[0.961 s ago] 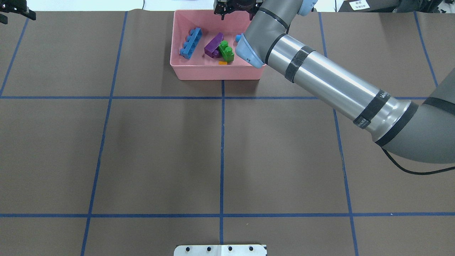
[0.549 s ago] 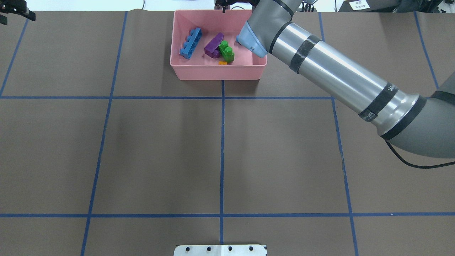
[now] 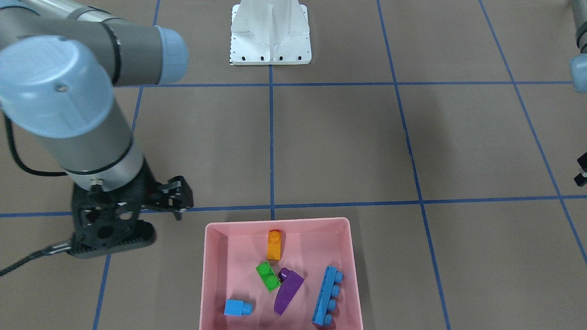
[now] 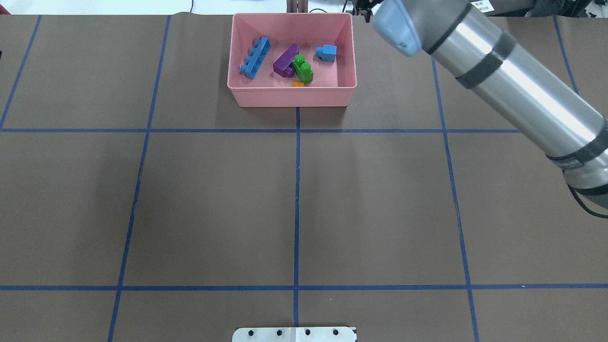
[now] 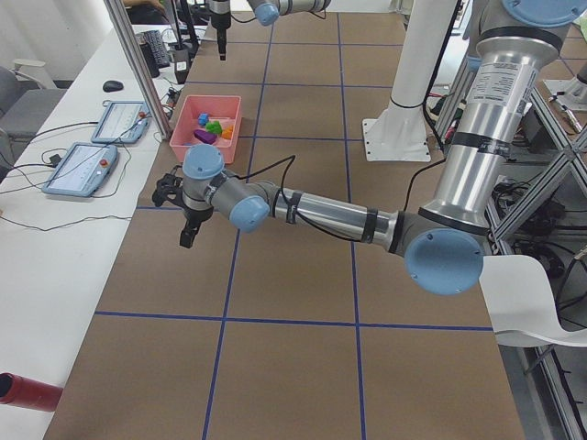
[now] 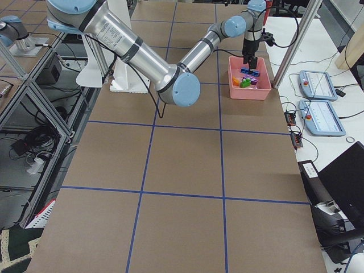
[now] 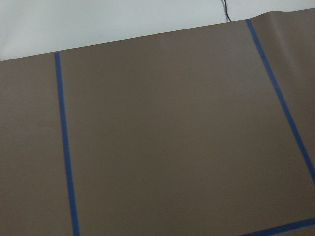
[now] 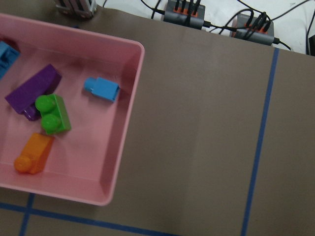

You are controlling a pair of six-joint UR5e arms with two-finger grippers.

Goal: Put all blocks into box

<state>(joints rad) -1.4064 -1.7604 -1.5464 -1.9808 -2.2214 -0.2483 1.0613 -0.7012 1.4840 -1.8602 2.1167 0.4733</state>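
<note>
Now that the right gripper [image 3: 176, 206] has cleared the box [image 4: 292, 97] — fingers unreadable, as on the left gripper [image 5: 188, 229] — the cube [image 4: 327, 52] shows by its right wall, so all blocks [image 4: 302, 68] seem in.

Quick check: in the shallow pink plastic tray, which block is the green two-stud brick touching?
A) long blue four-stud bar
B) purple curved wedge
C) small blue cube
B: the green two-stud brick lies against one end of the purple curved wedge, while the long blue four-stud bar and the small blue cube sit apart from it on the floor of the pink plastic tray.
</note>
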